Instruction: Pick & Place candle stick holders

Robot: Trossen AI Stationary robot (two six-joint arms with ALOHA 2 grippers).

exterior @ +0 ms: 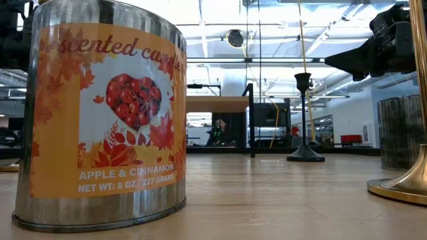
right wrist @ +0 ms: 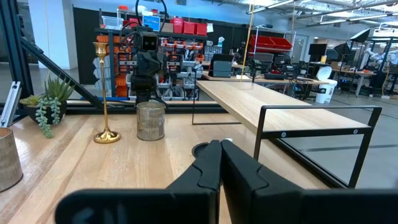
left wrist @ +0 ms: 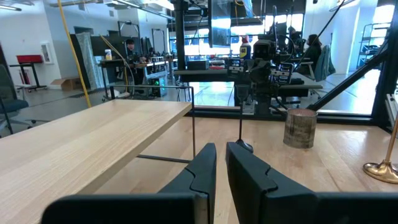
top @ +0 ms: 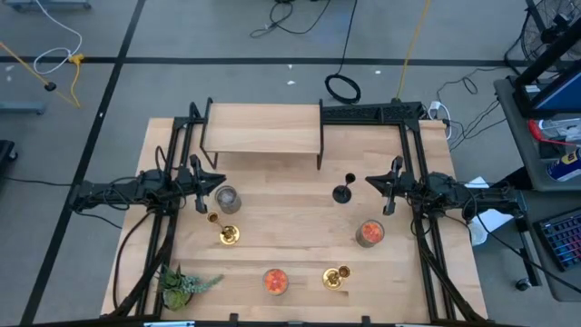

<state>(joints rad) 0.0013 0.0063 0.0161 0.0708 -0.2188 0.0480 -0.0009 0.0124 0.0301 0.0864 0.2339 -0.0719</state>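
The black candlestick (top: 343,191) stands on its round base right of the table's middle; it also shows in the low view (exterior: 305,120). One gold candlestick (top: 227,232) stands left of the middle, beside a grey tin, and shows in the right wrist view (right wrist: 104,93). The other gold one (top: 336,277) stands near the front edge. My left gripper (top: 201,184) hovers at the table's left, fingers together, holding nothing. My right gripper (top: 388,189) hovers at the right, shut and empty, a little to the right of the black candlestick.
A wooden shelf on black legs (top: 263,129) stands at the far middle. Candle tins stand at the left (top: 227,198), at the right (top: 370,233) and at the front (top: 276,281). A small green plant (top: 182,283) stands at the front left.
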